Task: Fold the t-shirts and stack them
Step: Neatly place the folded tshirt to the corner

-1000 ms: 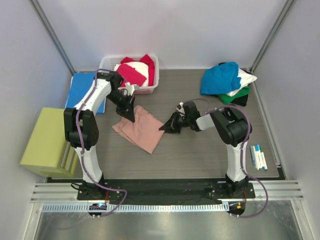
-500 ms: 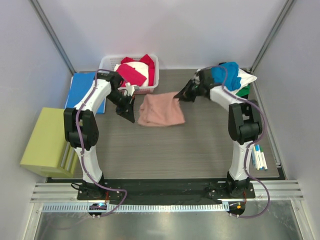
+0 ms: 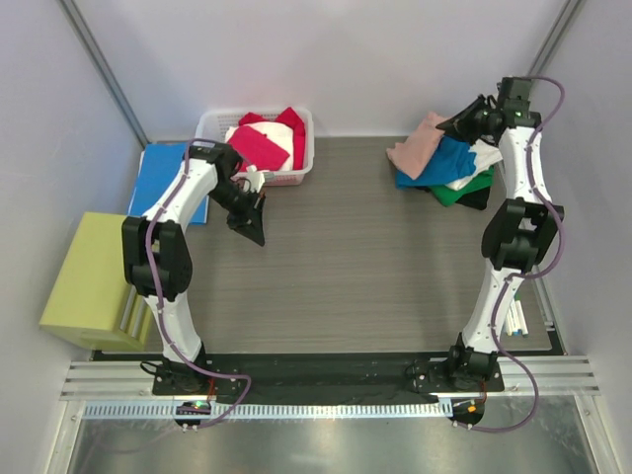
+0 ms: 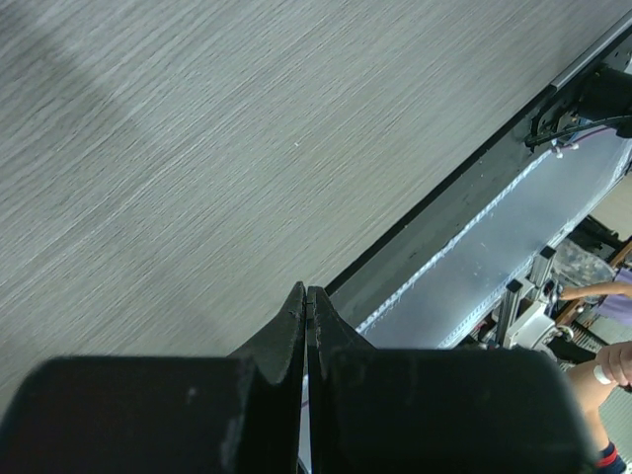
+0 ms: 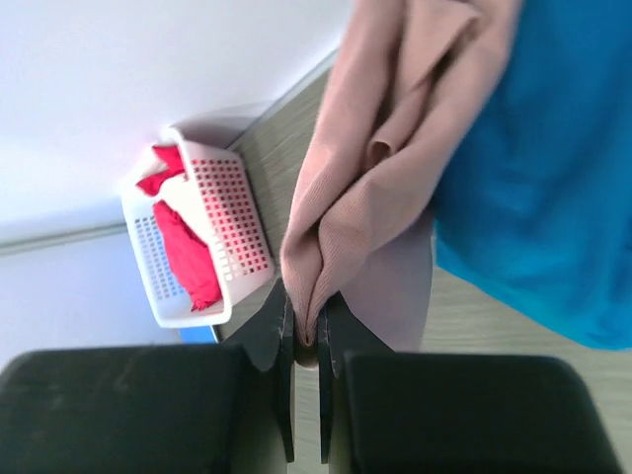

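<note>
tee I hold (image 5: 365, 197): dusty pink
tee on the pile (image 5: 533, 148): teal-blue
basket (image 5: 232, 197): white
tee in the basket (image 5: 193, 252): magenta
table (image 3: 375, 257): grey wood grain

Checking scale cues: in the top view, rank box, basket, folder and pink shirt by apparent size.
1. Box, largest.
2. Basket and folder: too alike to rank, and the folder is partly hidden.
3. Pink shirt, smallest.

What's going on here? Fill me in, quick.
The right hand pinches a folded dusty-pink t-shirt, holding it at the left edge of the stack of folded shirts in the far right corner of the table, teal-blue t-shirt on top. The left hand is shut and empty, hanging over bare table near the white basket of magenta and white shirts.
</note>
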Tool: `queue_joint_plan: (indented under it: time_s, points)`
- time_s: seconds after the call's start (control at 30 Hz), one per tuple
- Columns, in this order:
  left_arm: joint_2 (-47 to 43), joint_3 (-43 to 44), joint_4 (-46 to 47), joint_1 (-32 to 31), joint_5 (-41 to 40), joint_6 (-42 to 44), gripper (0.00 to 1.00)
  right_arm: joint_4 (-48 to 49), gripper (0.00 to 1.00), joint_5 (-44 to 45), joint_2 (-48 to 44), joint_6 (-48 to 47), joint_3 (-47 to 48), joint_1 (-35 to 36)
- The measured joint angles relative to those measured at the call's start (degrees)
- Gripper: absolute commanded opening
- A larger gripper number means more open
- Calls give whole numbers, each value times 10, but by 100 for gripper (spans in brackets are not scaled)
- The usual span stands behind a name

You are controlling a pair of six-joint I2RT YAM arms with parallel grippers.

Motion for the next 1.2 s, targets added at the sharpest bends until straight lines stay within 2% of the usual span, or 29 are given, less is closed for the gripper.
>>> queue_joint_plan:
  time_s: [0.5, 0.7, 0.73, 0.8, 0.83, 0.93, 1.2]
  points:
    - [0, -7, 0, 2, -2, 10, 0, -55, 1, 19, 0, 37, -19, -143]
    - [0, -7, 0, 5, -3, 11, 0, -65, 4, 29, 0, 42, -23, -164]
    - [0, -7, 0, 5, -3, 10, 0, -65, 18, 31, 0, 42, -28, -164]
    - [0, -7, 0, 5, -3, 10, 0, -70, 36, 44, 0, 40, -37, -162]
    - [0, -7, 0, 5, -3, 11, 0, -77, 54, 55, 0, 38, -38, -159]
    - [0, -7, 0, 5, -3, 12, 0, -98, 76, 91, 1, 28, -34, -148]
    - [-1, -11, 0, 7, -3, 22, 0, -151, 88, 196, 2, 4, 87, -105]
